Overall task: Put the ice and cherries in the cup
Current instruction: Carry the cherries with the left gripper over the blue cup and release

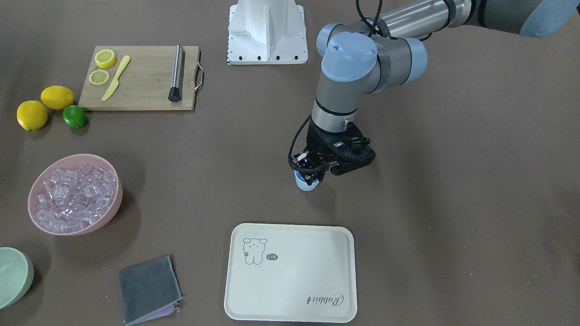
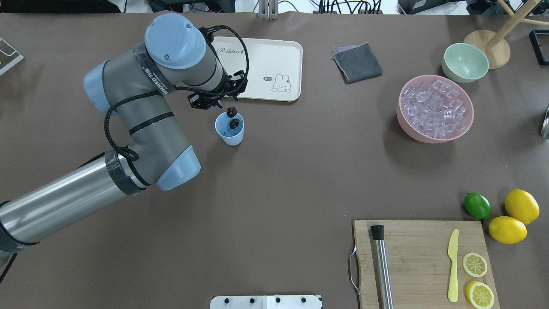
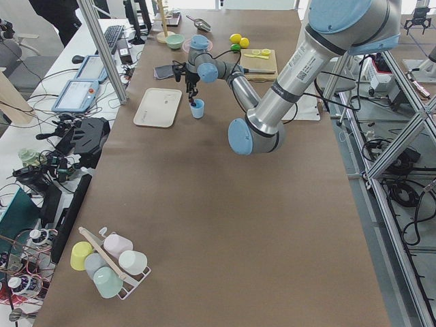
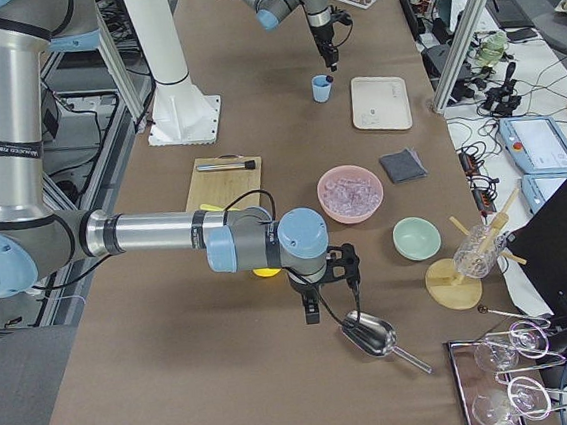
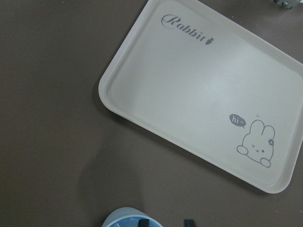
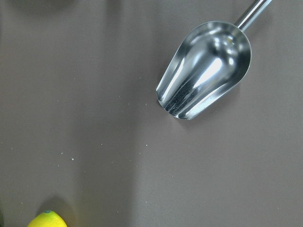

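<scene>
The light blue cup (image 2: 230,133) stands on the brown table just in front of the cream tray. My left gripper (image 1: 309,174) hangs directly over the cup (image 1: 306,184), its fingers drawn close together. The dark cherries (image 2: 232,113) dangle under it, one at the cup's far rim and one down inside. The ice (image 2: 435,109) fills the wide pink bowl (image 1: 111,208), far from the cup. My right gripper (image 4: 325,304) shows only in the exterior right view, hovering beside a metal scoop (image 6: 203,71); I cannot tell whether it is open or shut.
A cream rabbit tray (image 1: 290,271) lies beyond the cup. A wooden board (image 1: 140,77) carries lemon slices, a yellow knife and a steel muddler. Two lemons and a lime (image 1: 74,116) sit beside it. A pale green bowl (image 2: 465,62) and a grey cloth (image 2: 357,62) lie near the pink bowl.
</scene>
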Robot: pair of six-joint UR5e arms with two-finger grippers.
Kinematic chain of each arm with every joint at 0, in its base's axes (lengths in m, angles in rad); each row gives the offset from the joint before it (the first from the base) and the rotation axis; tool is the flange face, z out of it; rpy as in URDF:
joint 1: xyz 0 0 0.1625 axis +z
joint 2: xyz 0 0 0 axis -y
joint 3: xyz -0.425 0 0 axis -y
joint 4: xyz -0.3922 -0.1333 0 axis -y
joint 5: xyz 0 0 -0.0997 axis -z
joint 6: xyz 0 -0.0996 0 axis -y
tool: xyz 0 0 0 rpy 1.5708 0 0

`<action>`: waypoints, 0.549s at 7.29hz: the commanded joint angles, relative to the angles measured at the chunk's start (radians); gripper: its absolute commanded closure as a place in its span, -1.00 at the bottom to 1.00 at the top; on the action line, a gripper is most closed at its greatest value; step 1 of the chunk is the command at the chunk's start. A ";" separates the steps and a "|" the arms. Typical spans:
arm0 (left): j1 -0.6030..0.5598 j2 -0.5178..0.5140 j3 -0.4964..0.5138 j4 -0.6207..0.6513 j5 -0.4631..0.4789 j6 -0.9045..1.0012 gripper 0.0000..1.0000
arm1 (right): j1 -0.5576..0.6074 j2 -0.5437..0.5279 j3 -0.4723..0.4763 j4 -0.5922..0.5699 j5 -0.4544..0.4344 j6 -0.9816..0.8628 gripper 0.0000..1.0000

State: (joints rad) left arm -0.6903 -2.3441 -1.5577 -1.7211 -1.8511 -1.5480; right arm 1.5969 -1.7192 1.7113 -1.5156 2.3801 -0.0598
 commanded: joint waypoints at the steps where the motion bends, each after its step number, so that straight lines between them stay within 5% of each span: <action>1: 0.008 0.055 -0.062 0.003 -0.002 -0.017 -0.95 | 0.000 0.004 0.001 0.000 -0.001 0.000 -0.99; 4: -0.085 0.212 -0.286 0.202 -0.045 0.197 -0.96 | 0.000 0.012 0.002 0.000 -0.001 0.005 -0.99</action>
State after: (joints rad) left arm -0.7190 -2.1841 -1.7648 -1.6192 -1.8671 -1.4795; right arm 1.5969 -1.7108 1.7128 -1.5156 2.3793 -0.0583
